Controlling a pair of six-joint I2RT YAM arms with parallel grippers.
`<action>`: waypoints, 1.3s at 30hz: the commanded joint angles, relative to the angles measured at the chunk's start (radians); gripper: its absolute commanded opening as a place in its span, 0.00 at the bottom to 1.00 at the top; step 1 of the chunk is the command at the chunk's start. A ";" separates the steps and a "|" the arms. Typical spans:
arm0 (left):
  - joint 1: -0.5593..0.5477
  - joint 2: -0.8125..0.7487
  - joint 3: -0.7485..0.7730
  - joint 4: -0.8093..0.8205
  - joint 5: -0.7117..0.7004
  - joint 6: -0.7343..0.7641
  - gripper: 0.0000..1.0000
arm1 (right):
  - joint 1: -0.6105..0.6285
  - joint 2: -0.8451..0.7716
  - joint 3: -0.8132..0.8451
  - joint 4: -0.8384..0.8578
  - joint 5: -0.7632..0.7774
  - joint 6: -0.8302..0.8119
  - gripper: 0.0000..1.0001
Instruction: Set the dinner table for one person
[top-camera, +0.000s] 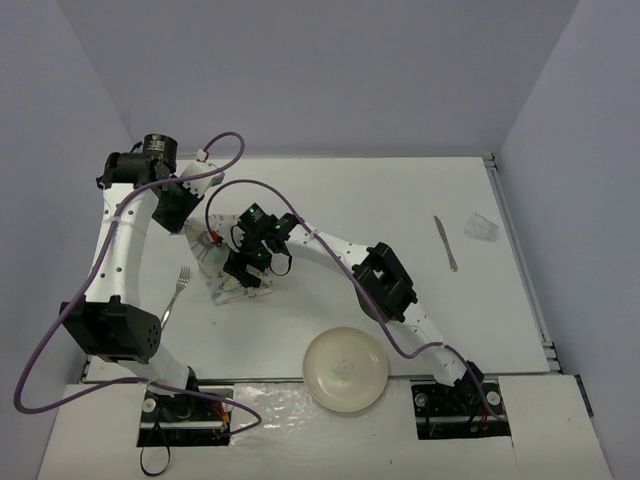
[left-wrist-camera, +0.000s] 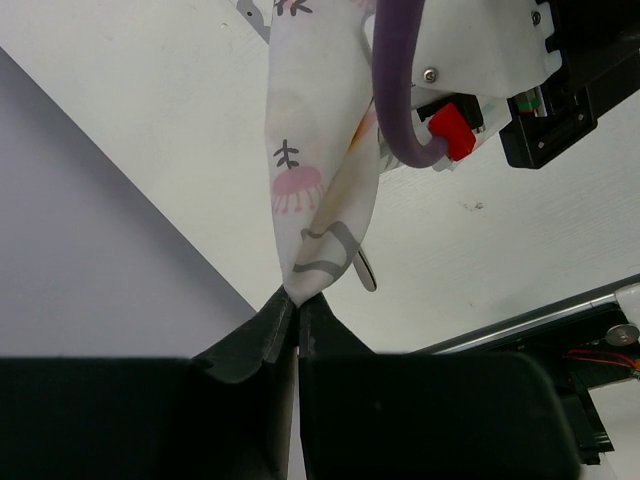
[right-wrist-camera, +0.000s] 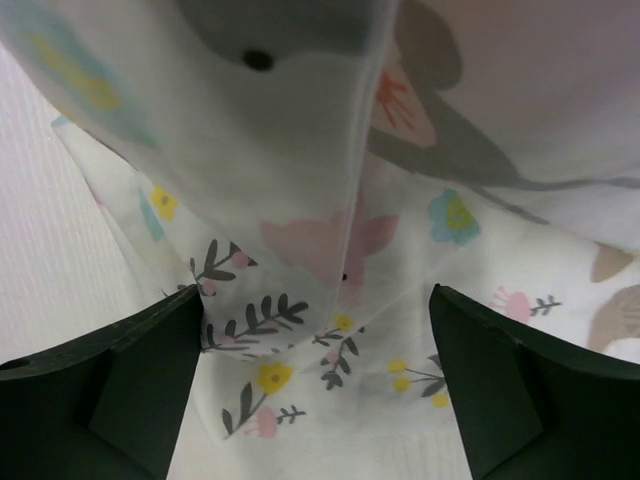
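The dinner table (top-camera: 400, 200) is the large white top. A flower-printed cloth placemat (top-camera: 213, 272) lies crumpled at its left. My left gripper (left-wrist-camera: 293, 297) is shut on one corner of the placemat (left-wrist-camera: 318, 150), which hangs lifted from its fingertips. My right gripper (top-camera: 250, 268) hovers low over the cloth, open. In the right wrist view its fingers (right-wrist-camera: 130, 370) stand wide on either side of a raised fold of the placemat (right-wrist-camera: 300, 250), not pinching it.
A fork (top-camera: 178, 290) lies left of the placemat. A cream plate (top-camera: 345, 368) sits near the front edge between the arm bases. A knife (top-camera: 445, 243) and a clear plastic cup (top-camera: 482, 227) lie at the right.
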 joint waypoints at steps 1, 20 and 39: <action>0.020 -0.054 0.082 -0.082 0.006 0.011 0.00 | 0.014 -0.018 0.028 0.020 -0.044 0.007 0.84; 0.046 -0.044 0.285 -0.058 -0.085 -0.027 0.00 | 0.101 -0.094 -0.063 0.013 -0.050 -0.032 0.19; 0.130 -0.023 0.418 -0.030 -0.177 -0.060 0.00 | 0.074 -0.265 -0.248 0.014 0.219 -0.149 0.00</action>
